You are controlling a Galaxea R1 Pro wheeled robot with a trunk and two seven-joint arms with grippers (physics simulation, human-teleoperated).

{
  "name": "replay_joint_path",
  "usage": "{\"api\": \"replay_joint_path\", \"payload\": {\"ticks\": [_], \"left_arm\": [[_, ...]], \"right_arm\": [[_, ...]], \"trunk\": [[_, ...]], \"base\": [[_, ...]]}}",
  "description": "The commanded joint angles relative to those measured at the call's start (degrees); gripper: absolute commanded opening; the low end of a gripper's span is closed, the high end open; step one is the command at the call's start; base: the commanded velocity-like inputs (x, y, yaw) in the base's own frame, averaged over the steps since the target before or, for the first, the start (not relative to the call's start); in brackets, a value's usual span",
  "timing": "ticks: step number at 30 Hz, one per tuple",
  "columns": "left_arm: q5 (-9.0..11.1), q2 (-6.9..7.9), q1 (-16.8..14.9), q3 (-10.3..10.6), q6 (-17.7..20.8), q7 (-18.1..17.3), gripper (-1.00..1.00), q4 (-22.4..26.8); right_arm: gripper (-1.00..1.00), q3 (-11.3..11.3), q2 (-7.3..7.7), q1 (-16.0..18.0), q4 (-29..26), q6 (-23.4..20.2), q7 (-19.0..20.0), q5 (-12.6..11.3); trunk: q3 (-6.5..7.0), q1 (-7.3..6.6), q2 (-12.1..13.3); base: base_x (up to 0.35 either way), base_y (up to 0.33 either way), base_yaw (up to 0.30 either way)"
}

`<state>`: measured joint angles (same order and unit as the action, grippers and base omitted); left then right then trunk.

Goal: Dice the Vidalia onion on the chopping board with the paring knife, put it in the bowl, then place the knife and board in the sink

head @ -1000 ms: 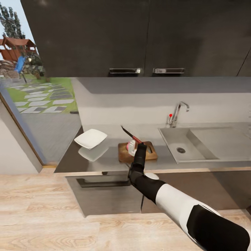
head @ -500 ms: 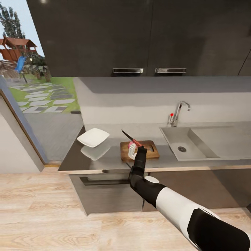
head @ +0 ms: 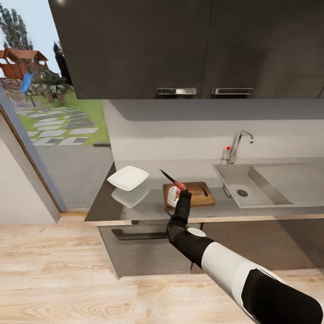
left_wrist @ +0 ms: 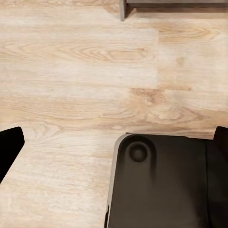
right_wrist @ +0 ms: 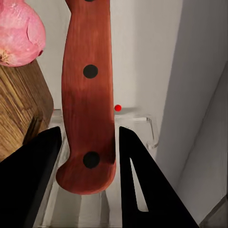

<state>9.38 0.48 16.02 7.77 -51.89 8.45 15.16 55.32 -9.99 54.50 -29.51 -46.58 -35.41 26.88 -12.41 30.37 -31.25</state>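
Our right gripper [right_wrist: 88, 156] clenched the paring knife [right_wrist: 89, 95] by its handle (blade up); the chopping board [head: 198, 194] lay just beneath.

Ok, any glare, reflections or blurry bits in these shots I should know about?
Head view: the glossy countertop mirrors the bowl just beneath it; the space under the upper cabinets is shaded. Right wrist view: the paring knife handle between the right claw fingers is sharp, the onion soft-edged. Left wrist view: evenly lit floor, no glare.
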Motion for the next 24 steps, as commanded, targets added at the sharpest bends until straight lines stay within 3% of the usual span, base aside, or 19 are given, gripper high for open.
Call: {"api": "replay_joint_path", "payload": {"ticks": [1, 12, 24], "left_arm": [[0.5, 0.05, 0.0, 0.5, 0.0, 0.3, 1.0, 0.1], [0.5, -0.12, 0.1, 0.5, 0.0, 0.3, 1.0, 0.1], [0.5, -0.13, 0.0, 0.5, 0.0, 0.3, 1.0, 0.1]], "right_arm": [[-1.0, 0.3, -0.01, 0.1, 0.1, -0.5, -0.2, -0.2], [-1.0, 0.2, -0.01, 0.1, 1.5, -1.2, -0.2, -0.2], [-1.0, 0.2, -0.01, 0.1, 3.9, -1.1, 0.0, -0.2]], "trunk": [[-0.09, 0.03, -0.1], [-0.09, 0.03, -0.1], [-0.09, 0.03, -0.1]], "base": [[0.0, 0.006, 0.0], [0.058, -0.129, 0.0], [0.007, -0.016, 0.0]]}}
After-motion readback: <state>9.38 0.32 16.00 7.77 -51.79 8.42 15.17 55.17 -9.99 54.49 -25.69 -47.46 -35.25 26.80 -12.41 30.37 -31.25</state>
